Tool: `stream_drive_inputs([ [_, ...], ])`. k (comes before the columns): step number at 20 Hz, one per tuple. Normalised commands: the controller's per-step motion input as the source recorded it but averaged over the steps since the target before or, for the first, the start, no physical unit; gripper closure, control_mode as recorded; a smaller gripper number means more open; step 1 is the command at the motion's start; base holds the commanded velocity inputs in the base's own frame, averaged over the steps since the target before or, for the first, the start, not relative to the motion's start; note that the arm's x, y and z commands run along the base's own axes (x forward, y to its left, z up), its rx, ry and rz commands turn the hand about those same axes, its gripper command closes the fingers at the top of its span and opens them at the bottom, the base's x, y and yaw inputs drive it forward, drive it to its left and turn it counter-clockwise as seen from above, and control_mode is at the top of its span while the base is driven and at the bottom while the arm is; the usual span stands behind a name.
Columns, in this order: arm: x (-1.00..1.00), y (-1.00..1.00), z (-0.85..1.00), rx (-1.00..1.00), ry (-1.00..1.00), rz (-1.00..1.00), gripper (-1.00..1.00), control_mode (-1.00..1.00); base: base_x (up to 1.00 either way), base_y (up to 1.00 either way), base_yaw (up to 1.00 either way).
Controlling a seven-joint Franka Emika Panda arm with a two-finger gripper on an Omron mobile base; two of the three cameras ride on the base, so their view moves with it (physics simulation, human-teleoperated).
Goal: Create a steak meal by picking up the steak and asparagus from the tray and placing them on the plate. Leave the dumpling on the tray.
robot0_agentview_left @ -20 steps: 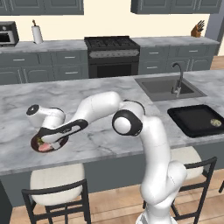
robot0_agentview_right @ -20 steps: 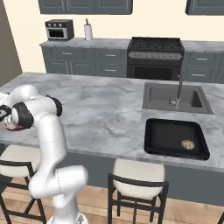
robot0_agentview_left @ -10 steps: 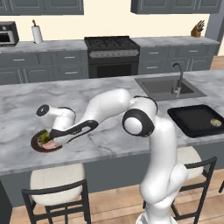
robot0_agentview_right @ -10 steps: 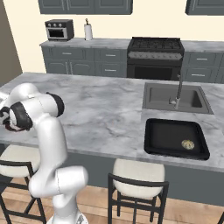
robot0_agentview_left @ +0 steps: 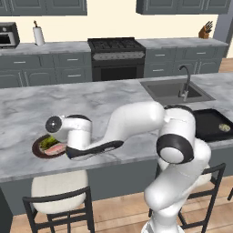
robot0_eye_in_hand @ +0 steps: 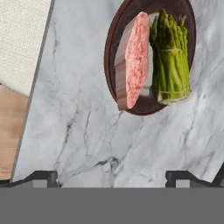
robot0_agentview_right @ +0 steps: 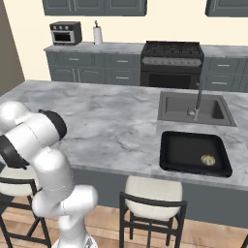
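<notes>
Two items sit on the plate (robot0_eye_in_hand: 114,43) now: the steak (robot0_eye_in_hand: 133,59) and the asparagus (robot0_eye_in_hand: 171,57), side by side and touching or very nearly so, steak on the side nearer the counter edge. The gripper (robot0_eye_in_hand: 112,177) hangs just off the plate over bare marble, its fingertips (robot0_eye_in_hand: 41,177) spread wide with nothing between them.

By my read the steak is a soft, floppy slab, probably slick; anyone lifting it would want to pinch across its short width near the middle. It lies flat on the plate. The asparagus looks light and stiffer, tied at the waist, and that band is the natural place to take hold.

Over at the far end of the island, the black tray (robot0_agentview_right: 170,162) lies just in front of the sink (robot0_agentview_right: 172,109), with the dumpling (robot0_agentview_right: 208,159) alone in its corner, where it belongs.

Nothing crowds the plate on the counter (robot0_agentview_left: 27,118); a stool (robot0_agentview_left: 57,184) stands below the edge, well clear.
</notes>
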Motion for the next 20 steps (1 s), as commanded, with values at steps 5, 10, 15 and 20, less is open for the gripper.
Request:
stream_drive_inputs([
  [5, -0.62, -0.7, 0.96, 0.13, -0.15, -0.09, -1.0, -1.0, 0.0, 0.0, 0.0],
  [10, -0.27, -0.73, 0.89, 0.2, -0.02, -0.06, -1.0, -1.0, 0.0, 0.0, 0.0],
  [15, -0.13, -0.92, 0.03, 0.31, -0.02, 0.04, -1.0, -1.0, 0.0, 0.0, 0.0],
  [20, -0.16, -0.88, 0.0, 0.3, -0.03, 0.05, -1.0, -1.0, 0.0, 0.0, 0.0],
])
